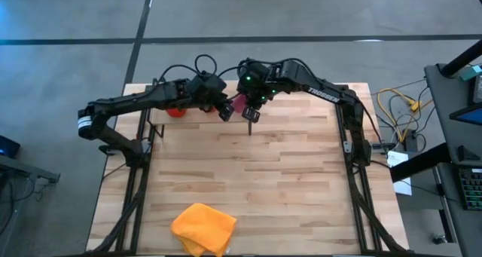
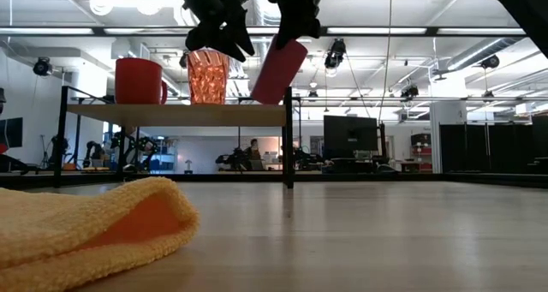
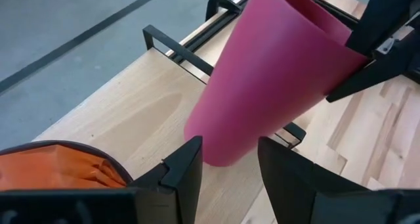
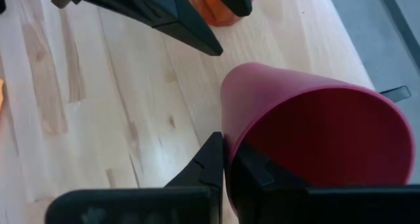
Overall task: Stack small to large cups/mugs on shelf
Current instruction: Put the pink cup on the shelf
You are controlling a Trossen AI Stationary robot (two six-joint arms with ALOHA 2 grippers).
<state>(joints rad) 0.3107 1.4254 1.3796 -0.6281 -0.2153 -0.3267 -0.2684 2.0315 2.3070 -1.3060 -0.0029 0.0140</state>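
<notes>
Pink tumbler (image 2: pixel 279 71) tilted in right hand (image 2: pixel 294 18), orange cup (image 2: pixel 208 76) beside, left hand (image 2: pixel 224 26) close

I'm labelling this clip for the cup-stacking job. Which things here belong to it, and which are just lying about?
Part of the job:
- short red mug with handle
- orange dark-striped cup
- tall pink-magenta tumbler, tilted, rim pinched by the right hand
- pale wooden shelf with black metal frame
- left hand, open beside the tumbler

Lying about:
- yellow-orange cloth
</notes>
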